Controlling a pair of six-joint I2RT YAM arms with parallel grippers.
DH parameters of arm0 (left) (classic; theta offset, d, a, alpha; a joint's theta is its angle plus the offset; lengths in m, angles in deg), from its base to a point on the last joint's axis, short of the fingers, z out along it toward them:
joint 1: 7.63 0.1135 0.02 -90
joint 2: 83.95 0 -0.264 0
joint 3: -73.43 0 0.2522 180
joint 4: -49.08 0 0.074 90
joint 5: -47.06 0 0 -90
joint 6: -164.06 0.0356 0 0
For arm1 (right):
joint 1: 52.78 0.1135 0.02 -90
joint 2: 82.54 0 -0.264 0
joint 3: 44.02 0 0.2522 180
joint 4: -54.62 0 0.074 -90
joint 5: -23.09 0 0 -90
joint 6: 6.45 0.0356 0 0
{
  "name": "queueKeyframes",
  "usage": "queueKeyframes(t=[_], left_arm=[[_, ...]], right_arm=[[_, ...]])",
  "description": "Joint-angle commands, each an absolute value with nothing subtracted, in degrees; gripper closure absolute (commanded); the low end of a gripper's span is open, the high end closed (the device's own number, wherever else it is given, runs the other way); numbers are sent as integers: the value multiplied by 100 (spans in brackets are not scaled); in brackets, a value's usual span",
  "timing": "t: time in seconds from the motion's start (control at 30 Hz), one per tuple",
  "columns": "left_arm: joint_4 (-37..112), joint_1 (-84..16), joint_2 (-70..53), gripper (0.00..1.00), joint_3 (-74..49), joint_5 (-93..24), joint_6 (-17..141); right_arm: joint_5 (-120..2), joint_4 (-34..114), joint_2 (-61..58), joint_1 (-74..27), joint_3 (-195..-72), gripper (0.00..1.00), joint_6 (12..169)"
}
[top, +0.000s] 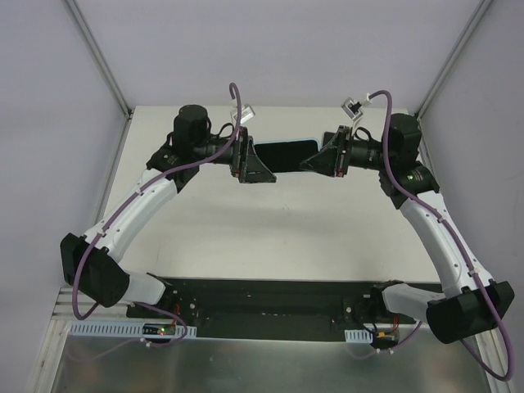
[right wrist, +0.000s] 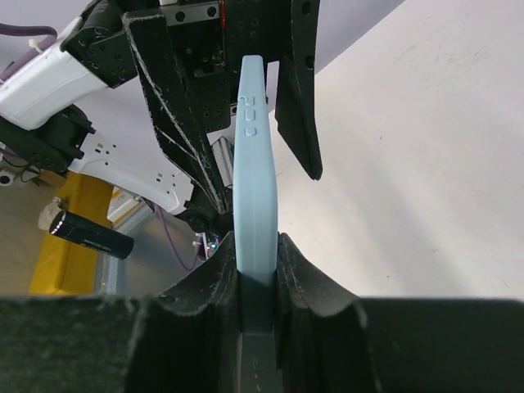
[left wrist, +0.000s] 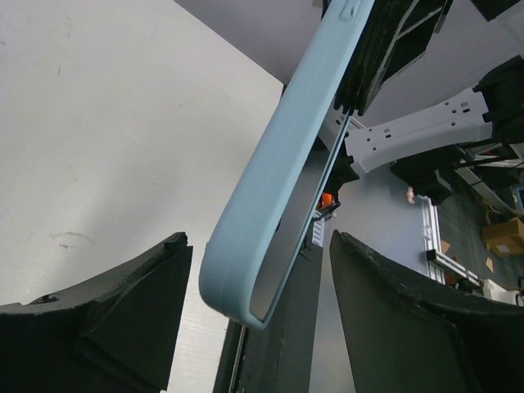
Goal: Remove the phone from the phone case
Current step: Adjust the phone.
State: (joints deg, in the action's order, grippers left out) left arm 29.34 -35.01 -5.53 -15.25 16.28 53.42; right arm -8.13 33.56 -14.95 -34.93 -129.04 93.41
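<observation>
Grey walls stand around a white table (top: 246, 237). In the top view the phone (top: 286, 154) hangs in the air toward 12 o'clock of the table, its dark face showing, between my two grippers. My left gripper (top: 260, 164) is at its 9 o'clock end and my right gripper (top: 315, 161) at its 3 o'clock end. From the left wrist, the phone case (left wrist: 270, 196) is a pale blue, matte band with a rounded corner, running from 6 o'clock up to 1 o'clock. My left fingers (left wrist: 123, 319) stand on both sides of it with a gap on each side, so these jaws are wide and hold nothing. From the right wrist, the case rises straight from 6 to 12 o'clock, seen on its thin edge with small moulded buttons. Here my right jaws are narrow and clamp its lower end, pressing both faces. I judge the case soft and a little rubbery, so it will bend and give good friction. The phone inside should be stiff, smooth and fragile, and both seem light. I think the best hold for the left is the free corner rim of the case, to peel it off. A pinch on the glass could slip, and the phone would fall to the table.
</observation>
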Motion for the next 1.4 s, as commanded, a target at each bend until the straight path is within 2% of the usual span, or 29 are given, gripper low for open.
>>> queueKeyframes(t=[0.0,0.17,0.27,0.37,0.53,0.57,0.77,0.87,1.1,1.37], left_arm=[[3743,-3497,-608,31,-1487,1884,4805],[3840,-3497,-643,37,-1495,1955,4708],[3848,-3497,-651,48,-1513,2025,4690],[3848,-3497,-643,62,-1487,2043,4673],[3796,-3497,-651,100,-1478,2051,4708],[3665,-3497,-660,100,-1521,2078,4795],[1830,-3506,-687,100,-1917,2069,6550],[793,-3506,-669,100,-2110,1955,7639],[-1256,-3637,-485,100,-2716,1542,9338],[-1996,-4349,-344,100,-3121,769,10025]], right_arm=[[-416,4638,-1566,-3520,-12687,100,10024],[-302,5043,-1583,-3529,-12405,100,10270],[-284,5105,-1601,-3546,-12335,100,10297],[-284,5140,-1592,-3538,-12317,100,10306],[-284,5237,-1575,-3538,-12159,100,10271],[-275,5228,-1583,-3538,-12098,98,10227],[-530,3262,-1741,-3529,-12272,37,8393],[-644,2515,-1821,-3503,-12448,17,7619],[-1136,879,-1768,-3108,-12914,14,5816],[-1163,438,-1478,-2659,-13134,15,5357]])
